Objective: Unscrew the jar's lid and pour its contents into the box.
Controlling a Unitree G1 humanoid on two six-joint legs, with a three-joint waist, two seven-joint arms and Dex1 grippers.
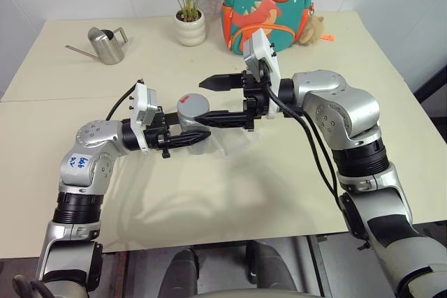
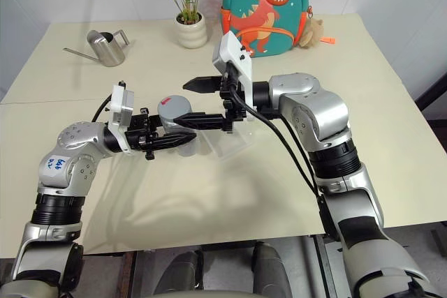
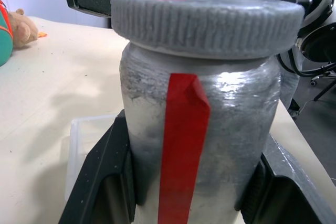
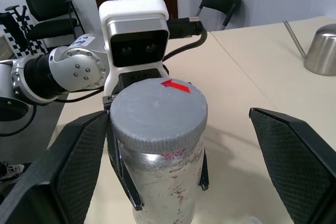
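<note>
Left end effector [image 1: 183, 139] clamping small silvery cylinder jar [image 1: 198, 134] | right end effector [image 1: 218, 100] gaping wide, straddling ribbed grey screw lid [image 1: 191, 104], approaching from 3 o'clock | jar judged light, rigid, slick; grip lid's ribbing.

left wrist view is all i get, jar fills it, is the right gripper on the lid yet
Observer: No. The right gripper is open, its fingers standing wide on either side of the lid, not touching it.
Operator: who holds the jar
Observer: The left gripper is shut on the jar, upright above the table.
Operator: where's the box
Observer: The box lies on the table just beyond the jar, under the right gripper.
</note>
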